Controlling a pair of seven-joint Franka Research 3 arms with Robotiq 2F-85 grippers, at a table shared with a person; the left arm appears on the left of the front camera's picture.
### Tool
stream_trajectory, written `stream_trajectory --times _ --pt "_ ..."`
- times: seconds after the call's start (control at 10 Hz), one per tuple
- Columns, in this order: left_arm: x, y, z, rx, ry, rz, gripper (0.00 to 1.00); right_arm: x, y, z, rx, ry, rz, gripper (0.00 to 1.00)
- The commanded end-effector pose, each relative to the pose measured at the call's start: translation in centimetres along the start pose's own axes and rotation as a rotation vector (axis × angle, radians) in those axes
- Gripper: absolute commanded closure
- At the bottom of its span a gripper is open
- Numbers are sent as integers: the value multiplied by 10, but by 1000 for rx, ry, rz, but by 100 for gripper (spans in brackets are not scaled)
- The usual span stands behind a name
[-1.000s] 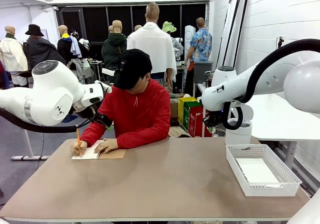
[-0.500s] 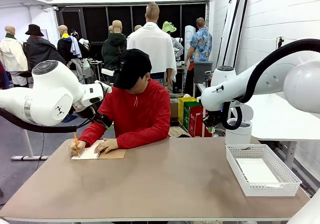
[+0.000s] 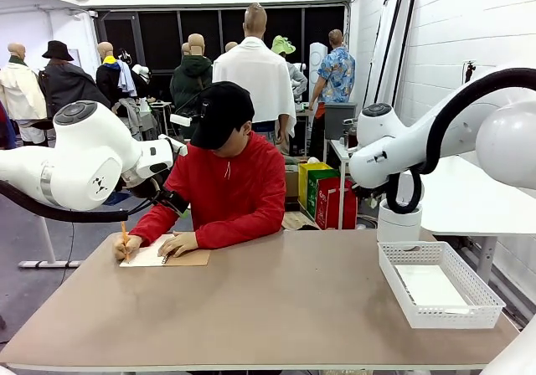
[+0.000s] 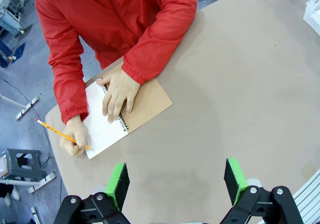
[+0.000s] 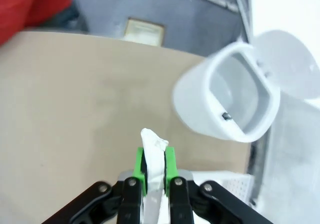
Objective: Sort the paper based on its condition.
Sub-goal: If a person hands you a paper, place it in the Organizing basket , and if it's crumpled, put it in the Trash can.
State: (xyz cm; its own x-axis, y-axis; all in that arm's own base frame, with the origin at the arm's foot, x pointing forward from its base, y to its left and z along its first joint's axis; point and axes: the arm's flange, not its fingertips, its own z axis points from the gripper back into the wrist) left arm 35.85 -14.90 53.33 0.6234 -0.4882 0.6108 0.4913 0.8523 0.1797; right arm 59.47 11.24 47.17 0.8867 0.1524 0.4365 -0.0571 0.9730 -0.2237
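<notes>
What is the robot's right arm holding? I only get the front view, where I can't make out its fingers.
Observer: The right gripper has its fingers shut on a crumpled piece of white paper.
Visitor: Where is it aimed?
Observer: At a white bin on the table, its mouth open toward the fingers.
Visitor: And the left arm?
Observer: The left gripper is open, nothing between its fingers, above the table.

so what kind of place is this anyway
Probably a robotics lab or test workshop: two white robot arms flank a plain brown table, a person in a red top sits across it writing in a spiral-bound notebook with a brown card cover, and the white-painted block wall suggests a utility building.
</notes>
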Motion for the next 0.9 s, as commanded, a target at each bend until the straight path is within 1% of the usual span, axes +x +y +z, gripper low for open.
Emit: stream_trajectory --times 0.0,0.4,0.6,0.8 --pt "-1 0 -1 -1 3 -3 0 10 2 -10 -119 3 -135 83" --pt "-1 0 -1 -1 3 -3 0 26 -22 -36 -193 -16 -281 83" --pt "-1 0 -1 -1 3 -3 0 30 -33 -49 -233 -70 -336 83" --pt "-1 0 -1 -1 3 -3 0 34 -41 -60 -256 -70 -360 83"
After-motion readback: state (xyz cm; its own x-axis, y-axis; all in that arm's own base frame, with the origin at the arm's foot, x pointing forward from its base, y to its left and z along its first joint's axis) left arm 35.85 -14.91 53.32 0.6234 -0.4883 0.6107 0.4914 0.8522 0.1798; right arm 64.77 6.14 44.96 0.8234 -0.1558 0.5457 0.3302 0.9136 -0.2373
